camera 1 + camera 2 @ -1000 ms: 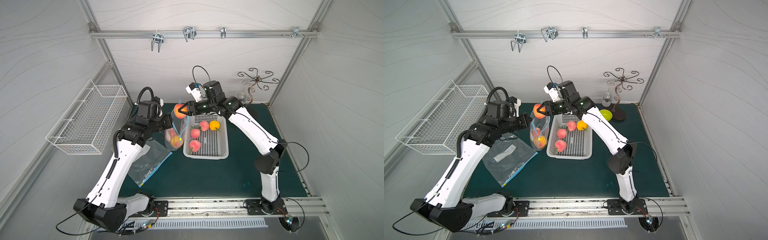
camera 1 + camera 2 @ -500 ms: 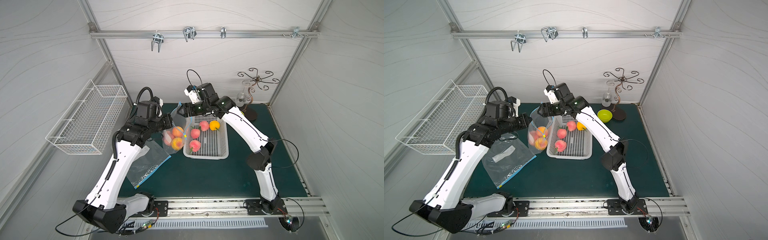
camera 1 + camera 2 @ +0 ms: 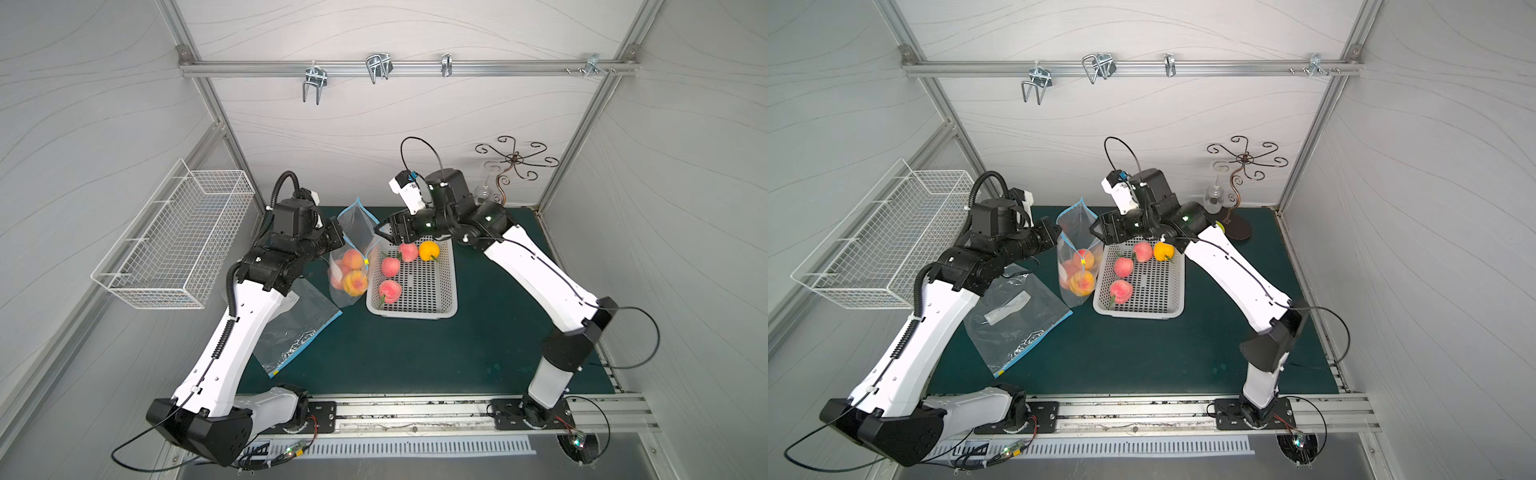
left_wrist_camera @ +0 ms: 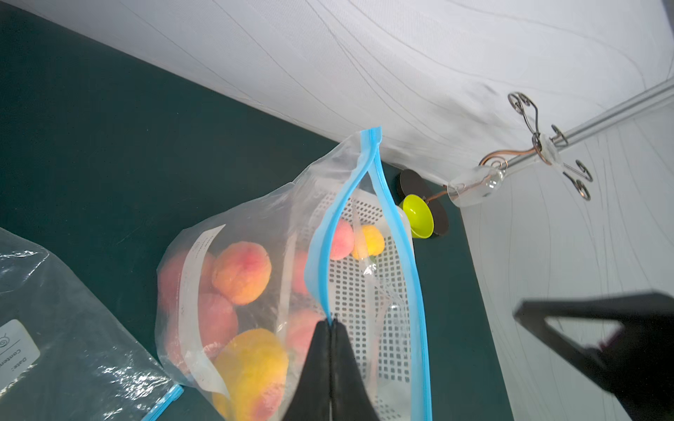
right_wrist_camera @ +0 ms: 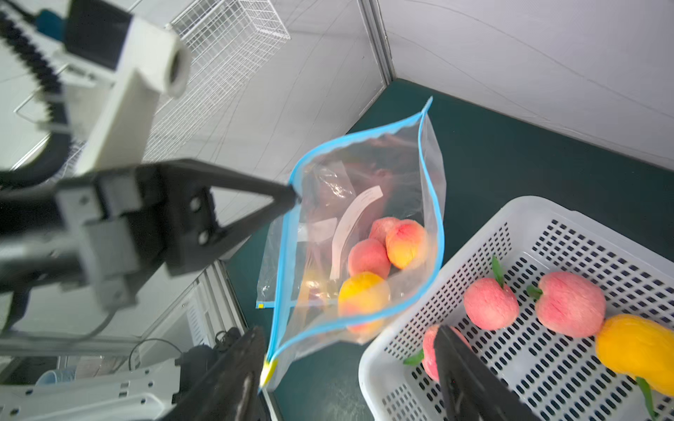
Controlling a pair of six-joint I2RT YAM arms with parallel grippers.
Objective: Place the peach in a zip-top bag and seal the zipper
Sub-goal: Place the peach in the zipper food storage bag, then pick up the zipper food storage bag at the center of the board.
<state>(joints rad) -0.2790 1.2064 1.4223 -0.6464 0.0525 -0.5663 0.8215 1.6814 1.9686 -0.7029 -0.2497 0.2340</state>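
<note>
Left of the basket [image 3: 411, 311], the left jaws pinch one lip of the bag [image 3: 357, 226]; heavy with peaches [image 3: 353, 261], it could slip. The right jaws gape, empty.

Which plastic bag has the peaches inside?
The upright bag, pinched at its blue zipper edge by the left hand, beside the white basket. The flat bag holds no fruit.
</note>
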